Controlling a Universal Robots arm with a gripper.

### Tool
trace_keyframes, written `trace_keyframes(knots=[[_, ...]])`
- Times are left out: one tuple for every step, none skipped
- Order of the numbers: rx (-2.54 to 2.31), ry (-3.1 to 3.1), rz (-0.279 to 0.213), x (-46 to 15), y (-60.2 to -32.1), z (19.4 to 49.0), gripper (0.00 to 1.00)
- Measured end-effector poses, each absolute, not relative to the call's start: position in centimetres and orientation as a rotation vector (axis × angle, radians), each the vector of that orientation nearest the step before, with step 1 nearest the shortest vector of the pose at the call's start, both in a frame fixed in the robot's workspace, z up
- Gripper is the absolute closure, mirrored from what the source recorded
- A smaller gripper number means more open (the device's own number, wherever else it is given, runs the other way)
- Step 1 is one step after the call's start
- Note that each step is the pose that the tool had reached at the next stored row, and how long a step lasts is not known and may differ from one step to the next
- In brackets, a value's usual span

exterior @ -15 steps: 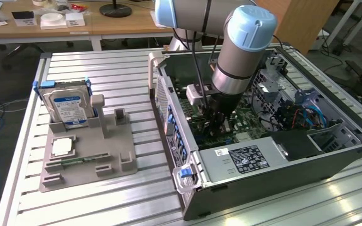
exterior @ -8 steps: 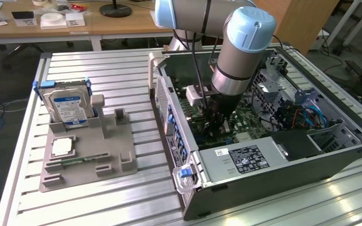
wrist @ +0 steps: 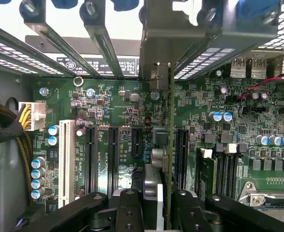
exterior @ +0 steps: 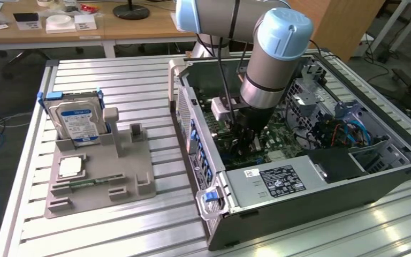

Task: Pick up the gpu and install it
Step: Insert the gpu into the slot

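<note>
In the exterior view, your arm reaches down into the open computer case point(exterior: 377, 176), which lies on its side on the slatted metal table point(exterior: 120, 230). The gripper point(exterior: 247, 140) sits low over the motherboard point(exterior: 228, 142), and the wrist housing hides most of what it carries, so the gpu is hard to make out there. Toward the exterior view's left, a grey fixture tray point(exterior: 137, 190) holds an upright hard drive point(exterior: 79, 123) with a blue-white label. The power supply point(exterior: 277, 182) blocks the near side of the case.

In the wrist view, you look along the gripper point(wrist: 157, 205) at the motherboard point(wrist: 262, 125). Its black fingers point(wrist: 129, 212) are closed against the gpu point(wrist: 165, 121), seen edge-on as a thin upright card. The card's silver bracket point(wrist: 163, 43) reaches the rear slot openings. The card stands between black expansion slots point(wrist: 113, 154), and whether it is seated cannot be told. A white slot point(wrist: 65, 159) lies beyond them.
</note>
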State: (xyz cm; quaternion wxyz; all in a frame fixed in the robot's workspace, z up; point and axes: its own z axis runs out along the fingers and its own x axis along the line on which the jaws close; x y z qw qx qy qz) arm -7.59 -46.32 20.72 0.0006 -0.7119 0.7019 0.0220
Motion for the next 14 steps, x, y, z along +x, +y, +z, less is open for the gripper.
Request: trace_keyframes(knots=[[-2.235,2.204,0.069,-7.6,-46.3,20.7,0.72],[-2.235,2.203,0.07,-7.6,-46.3,20.7,0.72],[-2.233,2.202,0.071,-7.6,-46.3,20.7,0.72],[-2.232,2.202,0.068,-7.6,-46.3,20.7,0.71],[-2.232,2.202,0.066,-7.7,-46.3,20.8,0.65],[-2.231,2.2,0.063,-7.7,-46.3,20.9,0.65],[-2.231,2.199,0.061,-7.7,-46.3,21.0,0.58],[-2.229,2.198,0.058,-7.7,-46.3,21.1,0.58],[-2.229,2.197,0.056,-7.7,-46.3,21.3,0.58],[-2.227,2.196,0.053,-7.7,-46.3,21.4,0.58],[-2.226,2.195,0.05,-7.7,-46.3,21.6,0.58],[-2.225,2.193,0.047,-7.7,-46.3,21.8,0.58],[-2.224,2.192,0.045,-7.7,-46.3,22.1,0.58],[-2.223,2.191,0.042,-7.7,-46.3,22.3,0.58]])
